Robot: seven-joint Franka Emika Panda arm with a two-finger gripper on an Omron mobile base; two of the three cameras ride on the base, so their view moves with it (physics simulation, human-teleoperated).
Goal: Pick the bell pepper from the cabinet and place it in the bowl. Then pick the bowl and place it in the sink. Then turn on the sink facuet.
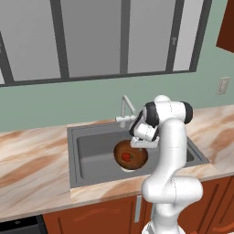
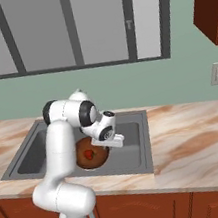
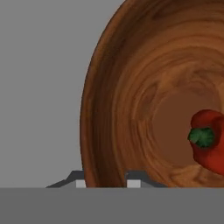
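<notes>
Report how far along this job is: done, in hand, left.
Done, by the look of it: the bell pepper lies in the bowl, and the bowl sits inside the sink. In hand: the gripper straddles the bowl's rim, its jaws a little apart; whether they still pinch it I cannot tell. Left: turning on the sink faucet; no water shows.

Red bell pepper (image 3: 210, 140), wood-grained brown bowl (image 3: 131, 109).
</notes>
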